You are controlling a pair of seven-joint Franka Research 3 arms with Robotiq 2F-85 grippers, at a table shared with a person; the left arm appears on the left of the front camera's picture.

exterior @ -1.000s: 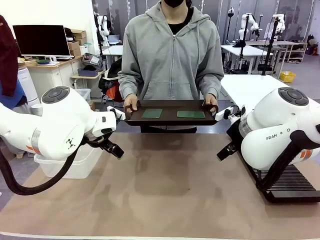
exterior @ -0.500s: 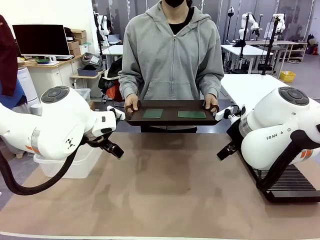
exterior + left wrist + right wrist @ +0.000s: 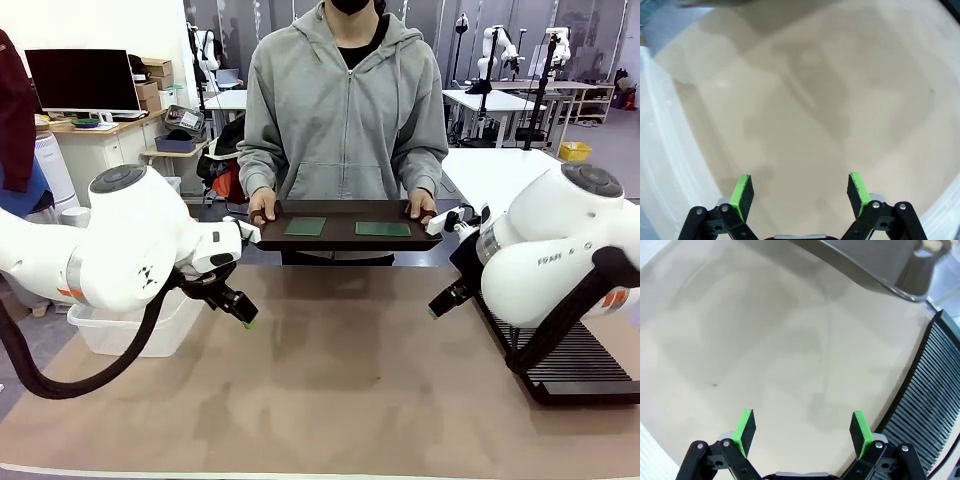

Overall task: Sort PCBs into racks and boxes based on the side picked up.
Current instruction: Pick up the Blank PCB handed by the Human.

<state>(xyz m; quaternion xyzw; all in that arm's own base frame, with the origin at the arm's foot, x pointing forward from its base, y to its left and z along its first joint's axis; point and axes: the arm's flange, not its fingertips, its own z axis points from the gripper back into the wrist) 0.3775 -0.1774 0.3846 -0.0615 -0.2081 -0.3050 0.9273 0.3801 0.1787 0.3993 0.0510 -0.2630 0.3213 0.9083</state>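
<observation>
Near the camera, the left gripper point(image 3: 800, 189) and right gripper point(image 3: 801, 430) hang empty, jaws spread, over the table point(image 3: 340, 400). The arms hide part of the box point(image 3: 125, 338) and rack point(image 3: 585, 368). Beyond, 2 PCBs point(image 3: 304, 227) point(image 3: 383, 229) lie on a person's tray point(image 3: 345, 241).

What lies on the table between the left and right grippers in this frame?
Nothing: the front view shows bare tan table between the left gripper and the right gripper.

Bright, even overhead light leaves only soft shadows on the tabletop point(image 3: 340, 370). Both wrist views bow at the edges and blur along the top.
</observation>
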